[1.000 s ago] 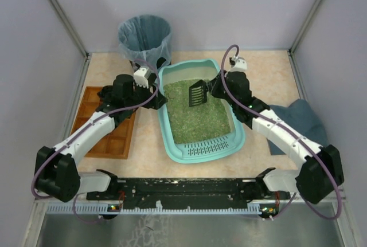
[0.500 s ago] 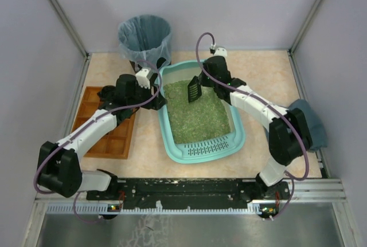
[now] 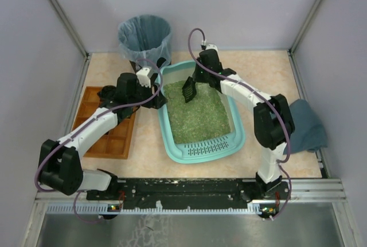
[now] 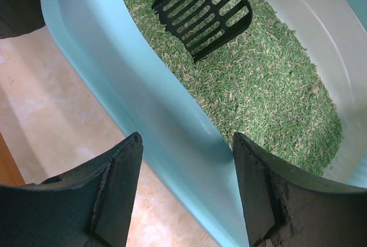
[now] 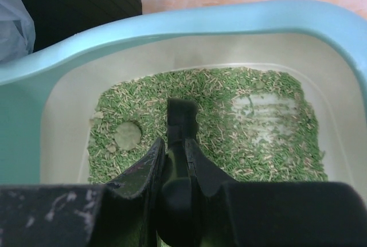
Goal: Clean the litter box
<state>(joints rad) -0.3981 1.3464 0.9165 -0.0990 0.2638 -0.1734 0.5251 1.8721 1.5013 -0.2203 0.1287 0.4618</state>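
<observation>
Right gripper (image 5: 178, 149) is clamped on the handle of a black slotted scoop (image 3: 187, 89), fingers pressed against both sides of the handle. The scoop blade hangs above the far left part of the litter (image 5: 241, 144), tilted, with its slots facing up. A round pale green clump (image 5: 127, 135) lies in the litter just left of the scoop handle. To the right of the handle a scraped patch exposes the pale floor of the box.

Left gripper (image 4: 186, 138) straddles the left rim of the litter box (image 3: 206, 151), one finger outside the wall and one inside. The rim nearly fills the gap between the fingers; whether the pads actually press on it cannot be told from the wrist view.

The litter box sits at the centre of the table (image 3: 264, 69), slotted grate lip toward the arm bases. A black bin (image 3: 144, 36) with a blue-grey bag stands at its far left corner. A wooden tray (image 3: 117, 135) lies to its left, a blue-grey cloth (image 3: 307, 124) to its right.
</observation>
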